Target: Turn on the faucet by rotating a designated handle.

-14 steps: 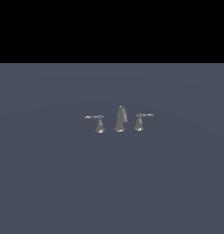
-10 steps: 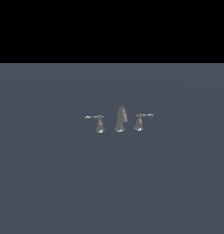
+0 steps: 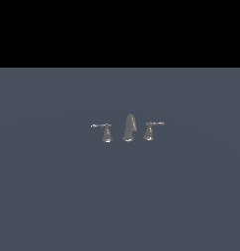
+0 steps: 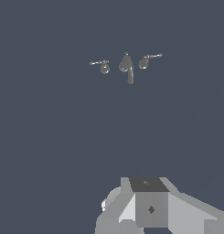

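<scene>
Only in the wrist view: gripper [image 4: 152,208] body, grey and blocky, high above and well apart from the faucet [image 3: 130,128]. Finger spread impossible to tell. Handle [image 3: 150,130] just beside the spout, on the exterior view's right, lever pointing rightward.

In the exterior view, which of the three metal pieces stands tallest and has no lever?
The spout in the middle. The handle and its twin flanking it are shorter, each with a thin lever.
</scene>
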`<state>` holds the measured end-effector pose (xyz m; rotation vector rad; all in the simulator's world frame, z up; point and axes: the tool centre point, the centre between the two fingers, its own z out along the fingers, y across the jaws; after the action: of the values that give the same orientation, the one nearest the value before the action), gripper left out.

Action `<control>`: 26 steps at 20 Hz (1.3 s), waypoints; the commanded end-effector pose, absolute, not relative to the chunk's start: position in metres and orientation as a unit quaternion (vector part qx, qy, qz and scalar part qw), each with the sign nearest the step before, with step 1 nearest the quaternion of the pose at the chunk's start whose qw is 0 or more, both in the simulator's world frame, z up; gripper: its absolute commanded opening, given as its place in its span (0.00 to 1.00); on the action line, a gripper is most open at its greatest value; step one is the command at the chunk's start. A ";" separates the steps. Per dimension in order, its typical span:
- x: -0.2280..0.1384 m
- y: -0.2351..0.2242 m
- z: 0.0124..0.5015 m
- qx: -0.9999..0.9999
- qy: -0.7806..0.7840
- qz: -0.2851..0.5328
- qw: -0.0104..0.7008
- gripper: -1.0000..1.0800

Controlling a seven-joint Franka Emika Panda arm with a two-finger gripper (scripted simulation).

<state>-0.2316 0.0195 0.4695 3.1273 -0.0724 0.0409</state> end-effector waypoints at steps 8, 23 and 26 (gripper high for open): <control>-0.180 0.028 0.417 0.993 -0.116 0.011 0.005 0.00; -0.080 0.017 0.320 0.958 -0.287 0.008 0.002 0.00; -0.062 0.011 0.302 0.948 -0.319 0.007 0.002 0.00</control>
<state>-0.0714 0.0137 0.3112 2.9908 -0.9478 0.0233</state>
